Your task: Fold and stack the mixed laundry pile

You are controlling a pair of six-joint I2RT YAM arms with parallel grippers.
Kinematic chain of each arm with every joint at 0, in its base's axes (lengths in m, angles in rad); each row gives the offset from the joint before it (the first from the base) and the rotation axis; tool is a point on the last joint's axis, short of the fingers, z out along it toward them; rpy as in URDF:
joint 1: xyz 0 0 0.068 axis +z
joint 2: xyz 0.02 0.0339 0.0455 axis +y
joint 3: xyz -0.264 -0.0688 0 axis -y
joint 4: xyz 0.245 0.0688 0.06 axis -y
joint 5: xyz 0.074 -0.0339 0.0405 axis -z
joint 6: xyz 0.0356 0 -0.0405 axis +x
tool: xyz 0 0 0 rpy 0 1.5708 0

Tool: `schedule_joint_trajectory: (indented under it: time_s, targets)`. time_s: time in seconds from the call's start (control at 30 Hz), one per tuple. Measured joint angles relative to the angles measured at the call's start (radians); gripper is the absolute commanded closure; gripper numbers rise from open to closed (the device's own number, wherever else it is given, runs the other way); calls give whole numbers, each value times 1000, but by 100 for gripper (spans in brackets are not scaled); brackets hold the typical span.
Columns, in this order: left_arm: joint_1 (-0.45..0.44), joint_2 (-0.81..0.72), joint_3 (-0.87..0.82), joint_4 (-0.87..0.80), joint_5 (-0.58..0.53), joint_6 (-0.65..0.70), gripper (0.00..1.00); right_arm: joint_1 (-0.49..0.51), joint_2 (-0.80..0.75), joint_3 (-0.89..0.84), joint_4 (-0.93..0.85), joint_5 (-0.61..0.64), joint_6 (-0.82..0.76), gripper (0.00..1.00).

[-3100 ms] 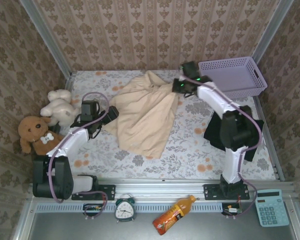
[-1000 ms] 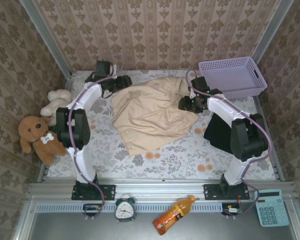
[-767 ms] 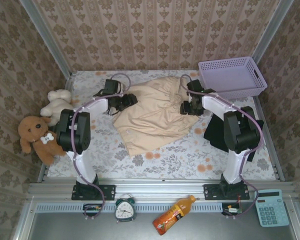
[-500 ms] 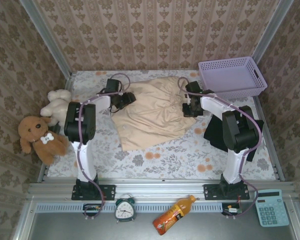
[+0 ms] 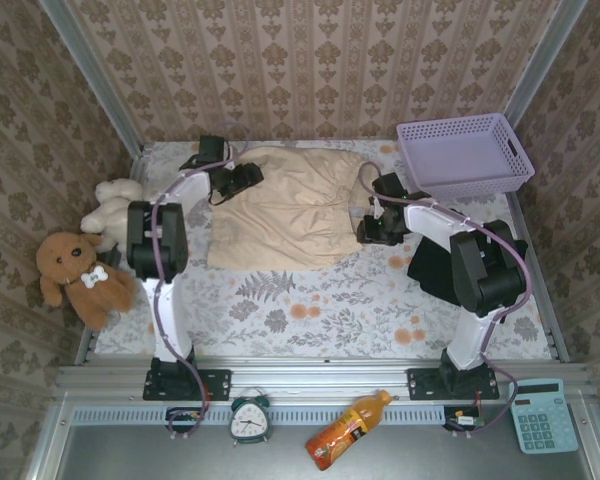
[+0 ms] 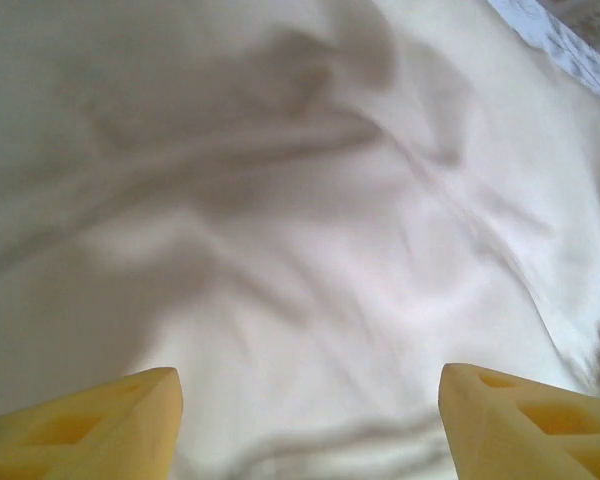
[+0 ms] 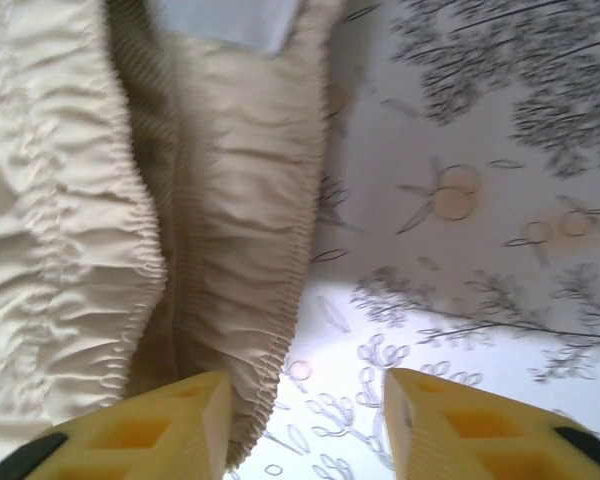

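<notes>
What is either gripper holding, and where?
Nothing. The left gripper hangs open over the beige garment; the right gripper is open beside its gathered elastic edge. Neither is closed on cloth.

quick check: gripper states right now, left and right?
Left gripper: open, fingers spread above the beige garment, holding nothing.
Right gripper: open at the garment's elastic edge, holding nothing.

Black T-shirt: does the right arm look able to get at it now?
Probably, though awkwardly: the black T-shirt lies close by, partly under the arm's own links, and the right claw is open, holding nothing.
</notes>
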State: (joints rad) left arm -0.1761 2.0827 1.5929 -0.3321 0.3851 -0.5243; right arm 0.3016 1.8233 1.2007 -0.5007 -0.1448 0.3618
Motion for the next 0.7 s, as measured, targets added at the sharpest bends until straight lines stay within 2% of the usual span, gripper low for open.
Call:
schedule_joint_trajectory:
  time_s: [0.13, 0.27, 0.47, 0.7]
  targets:
    - [0, -285, -256, 5, -21, 22, 25, 59, -24, -29, 43, -11, 23, 49]
    - [1, -488, -463, 14, -66, 32, 23, 75, -48, -38, 61, -19, 37, 49]
    - [29, -551, -650, 10, -165, 44, 22, 74, -107, -37, 50, 34, 37, 49]
    - [109, -552, -748, 56, -234, 39, 24, 91, -123, -37, 132, -20, 66, 50]
